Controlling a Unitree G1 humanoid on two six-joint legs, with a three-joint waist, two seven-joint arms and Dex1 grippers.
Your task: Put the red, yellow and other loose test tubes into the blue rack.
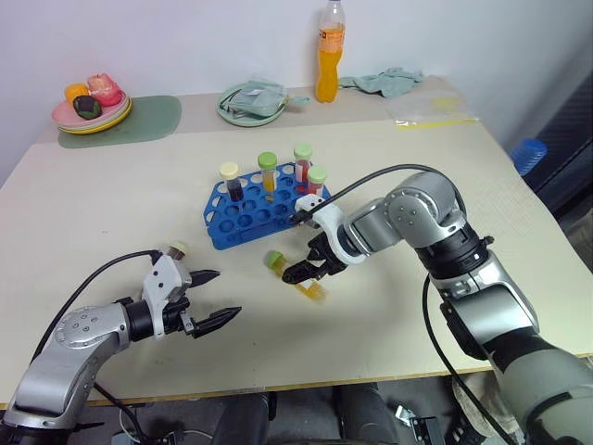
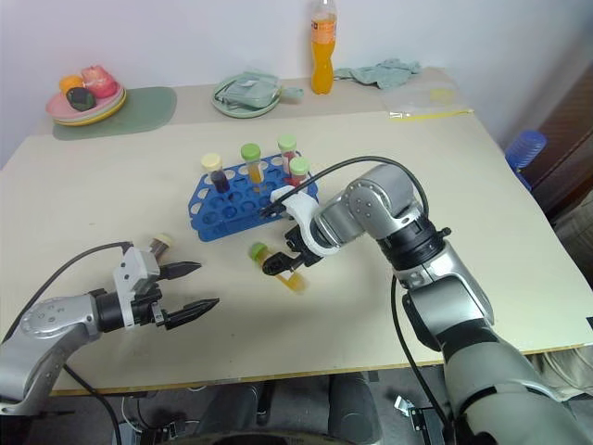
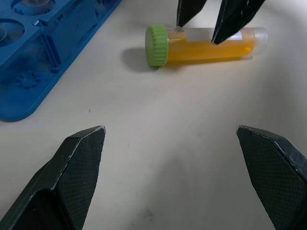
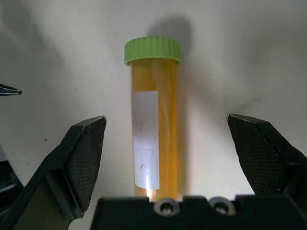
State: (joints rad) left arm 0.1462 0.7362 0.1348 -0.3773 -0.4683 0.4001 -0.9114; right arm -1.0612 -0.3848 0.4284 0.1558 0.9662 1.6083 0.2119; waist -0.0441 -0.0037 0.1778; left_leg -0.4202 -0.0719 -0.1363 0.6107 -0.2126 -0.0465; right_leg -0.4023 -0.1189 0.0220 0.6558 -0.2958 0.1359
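Four tubes already stand in the blue rack (image 1: pixel 255 209); we straddle the yellow tube (image 1: pixel 298 278), lying mid-frame below it, right gripper (image 1: pixel 312 271) spread; next, we close. Left gripper (image 1: pixel 211 298) gapes idle.

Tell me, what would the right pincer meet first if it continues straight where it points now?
Most likely the yellow tube, lying flat on the table between the open right pincer fingers; depth is uncertain.

A makeshift lab bench: blue rack (image 1: pixel 252 212) of tubes (beside dishes (image 1: pixel 91 113), an orange drink bottle (image 1: pixel 329 51)).
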